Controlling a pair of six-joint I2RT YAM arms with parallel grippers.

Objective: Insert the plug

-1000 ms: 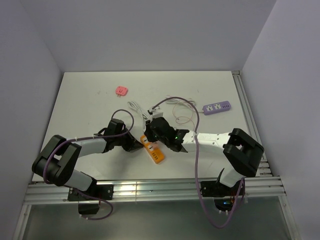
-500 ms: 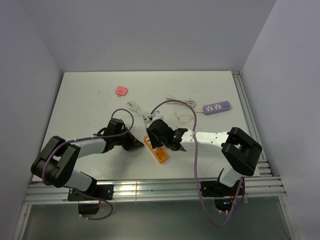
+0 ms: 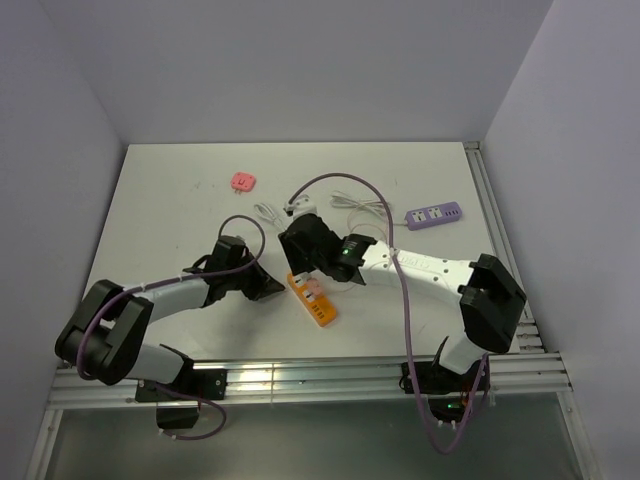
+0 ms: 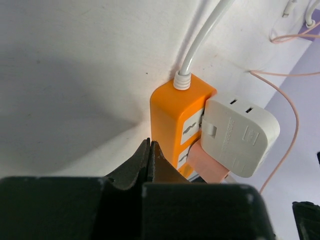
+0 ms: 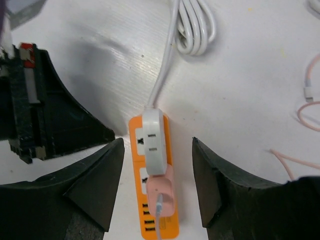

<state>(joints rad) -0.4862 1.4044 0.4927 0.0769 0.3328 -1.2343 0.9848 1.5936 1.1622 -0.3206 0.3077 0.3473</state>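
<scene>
An orange power strip (image 3: pixel 316 304) lies on the white table between the two arms. A white adapter (image 5: pixel 154 141) sits in its upper socket, and right below it a pink plug (image 5: pixel 161 191) with a thin cable sits in the strip. My right gripper (image 5: pixel 157 143) hangs open above the strip, one finger on each side and nothing between them. My left gripper (image 4: pixel 150 146) is shut and empty, its tip just short of the strip's (image 4: pixel 170 112) left side, beside the adapter (image 4: pixel 241 134) and the plug (image 4: pixel 209 164).
A purple power strip (image 3: pixel 433 215) lies at the back right and a small pink block (image 3: pixel 243 181) at the back left. A coiled white cable (image 5: pixel 196 27) runs from the orange strip. Thin pinkish wire (image 5: pixel 306 117) loops to the right.
My right gripper has opened and drawn back up and to the left, away from the strip. The pink plug stays in the strip. The left arm has hardly moved.
</scene>
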